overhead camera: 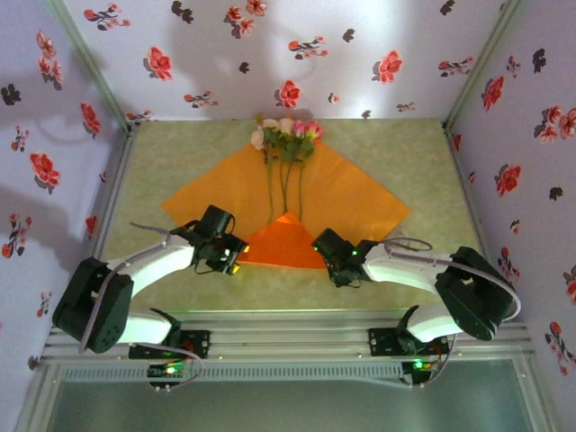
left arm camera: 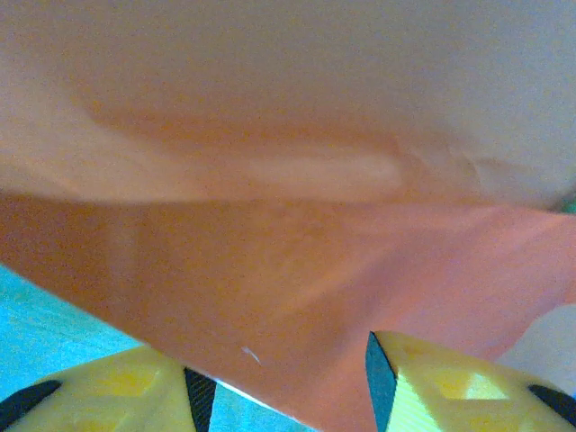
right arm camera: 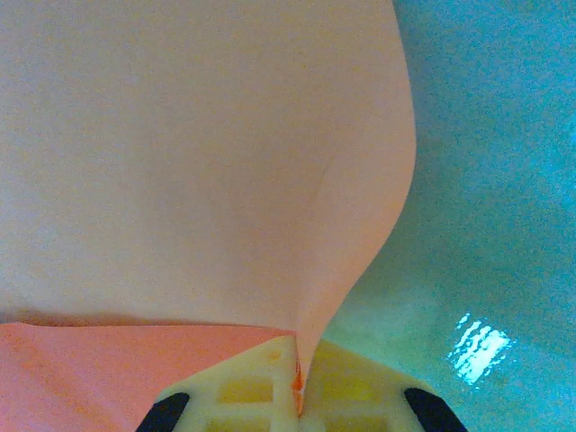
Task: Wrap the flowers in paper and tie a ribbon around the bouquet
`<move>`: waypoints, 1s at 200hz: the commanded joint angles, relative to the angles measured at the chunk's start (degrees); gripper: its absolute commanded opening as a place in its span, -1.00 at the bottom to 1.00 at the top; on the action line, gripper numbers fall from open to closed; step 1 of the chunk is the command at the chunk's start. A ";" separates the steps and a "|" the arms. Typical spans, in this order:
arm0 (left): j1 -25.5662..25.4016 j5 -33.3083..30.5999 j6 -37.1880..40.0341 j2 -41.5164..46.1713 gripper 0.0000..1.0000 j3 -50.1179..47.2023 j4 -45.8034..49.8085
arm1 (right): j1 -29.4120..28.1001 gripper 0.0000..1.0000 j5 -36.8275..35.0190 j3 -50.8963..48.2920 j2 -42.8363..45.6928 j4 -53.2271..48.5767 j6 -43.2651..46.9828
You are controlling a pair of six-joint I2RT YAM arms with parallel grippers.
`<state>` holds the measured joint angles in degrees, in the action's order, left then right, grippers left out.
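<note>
**Robot arms fold orange paper over rose stems**

The right gripper [right arm camera: 297, 385], pressed tight on the paper [overhead camera: 216, 184], pins the near corner folded up over the stems, apparently to start the wrap. The left gripper [left arm camera: 279, 378] is spread, the sheet passing loose between its fingers. The flowers [overhead camera: 286, 135] lie along the sheet's middle, blooms at the far end.
</note>
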<state>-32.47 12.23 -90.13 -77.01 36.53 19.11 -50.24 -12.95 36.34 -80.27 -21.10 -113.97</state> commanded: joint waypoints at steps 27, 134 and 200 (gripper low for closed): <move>-2.42 -1.27 -2.92 -0.14 -0.30 -1.55 -1.58 | 0.24 -1.00 -0.15 0.03 -0.70 -1.29 -0.81; 2.30 -8.00 9.02 1.55 -0.35 -2.16 4.80 | 0.31 -1.00 -0.85 -1.45 0.96 -0.91 -0.81; 6.31 -10.84 14.44 6.20 -0.57 -4.13 5.62 | 0.25 -1.00 -0.69 -1.49 0.94 -0.73 -0.61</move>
<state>-27.66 5.93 -79.07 -73.03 33.89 21.52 -50.26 -11.57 35.55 -80.01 -18.59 -114.02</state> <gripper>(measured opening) 0.079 0.064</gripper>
